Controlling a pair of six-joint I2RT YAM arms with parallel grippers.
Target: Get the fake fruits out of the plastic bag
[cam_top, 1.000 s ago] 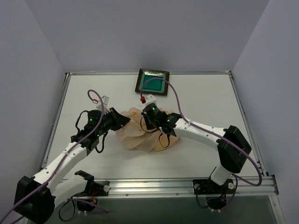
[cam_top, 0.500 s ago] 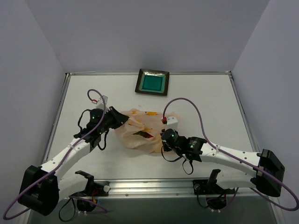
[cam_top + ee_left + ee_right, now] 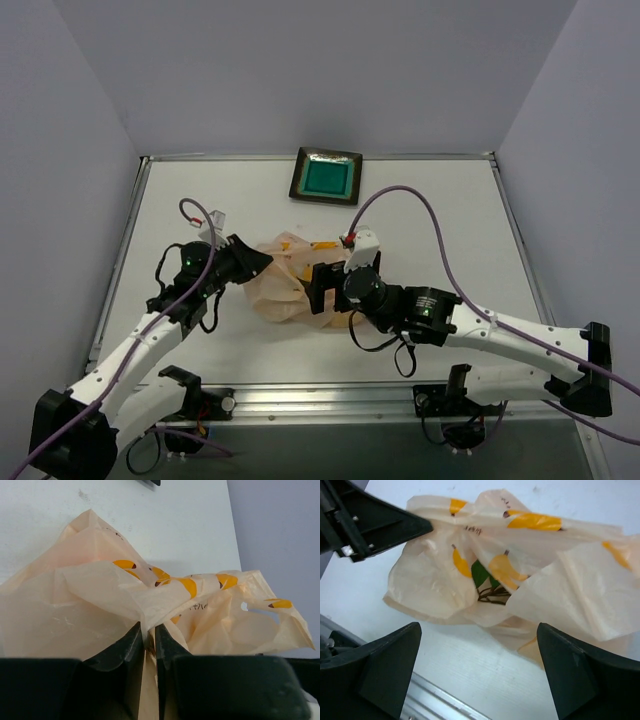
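The plastic bag (image 3: 290, 285) lies crumpled mid-table, pale peach with yellow banana prints. My left gripper (image 3: 258, 263) is at its left end. In the left wrist view the left gripper (image 3: 148, 635) is shut on a fold of the plastic bag (image 3: 90, 600). My right gripper (image 3: 320, 290) hovers at the bag's near right side. In the right wrist view the right gripper (image 3: 478, 627) stands wide open, with only table and the bag's (image 3: 570, 585) lower edge between its fingers. Of the fake fruits, only a green leaf (image 3: 480, 573) and dark stems show through the plastic.
A square dark tray (image 3: 326, 178) with a teal centre sits at the table's far edge. The metal rail (image 3: 330, 398) runs along the near edge. The left gripper's finger (image 3: 385, 525) shows at the top left of the right wrist view.
My right gripper rose at the bag's near right side and opened wide. The left gripper kept its pinch on the bag's left end.
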